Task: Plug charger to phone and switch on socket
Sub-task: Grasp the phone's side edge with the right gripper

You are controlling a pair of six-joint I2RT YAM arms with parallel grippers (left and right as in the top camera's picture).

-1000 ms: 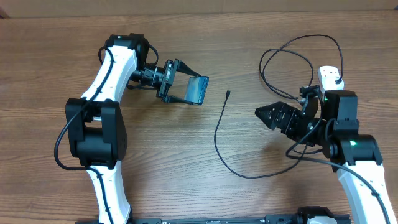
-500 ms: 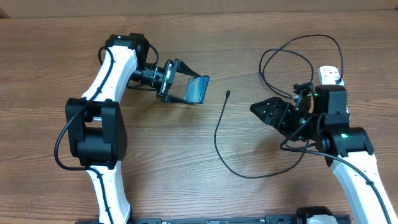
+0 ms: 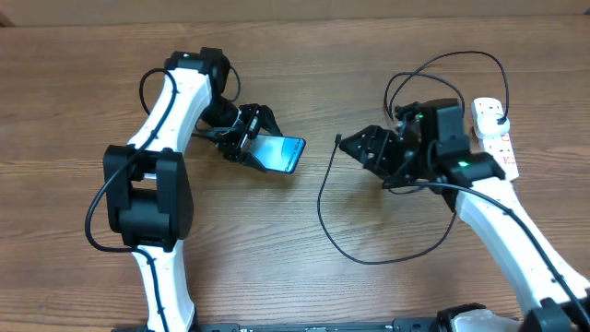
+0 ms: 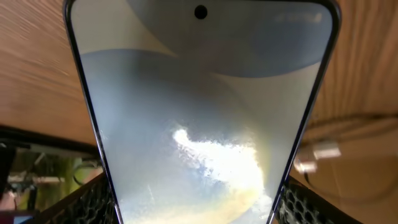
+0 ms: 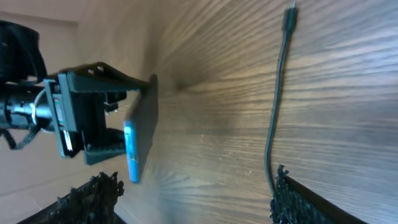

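phone [image 3: 281,154] gripped in left gripper [image 3: 255,145] jaws, right gripper [image 3: 351,148] jaws spread wide — nothing held — charger [image 3: 320,205] tip lying just beside

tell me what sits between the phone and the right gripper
Only the charger's connector tip, lying on the wood close to the right gripper; the rest toward the phone is bare. The overhead view shows it.

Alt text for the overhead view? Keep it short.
On a wooden table, the left gripper holds the phone, screen lit and tilted. The right gripper, open, sits by the loose tip of the charger, whose cable curves across the table. The white socket lies at far right.
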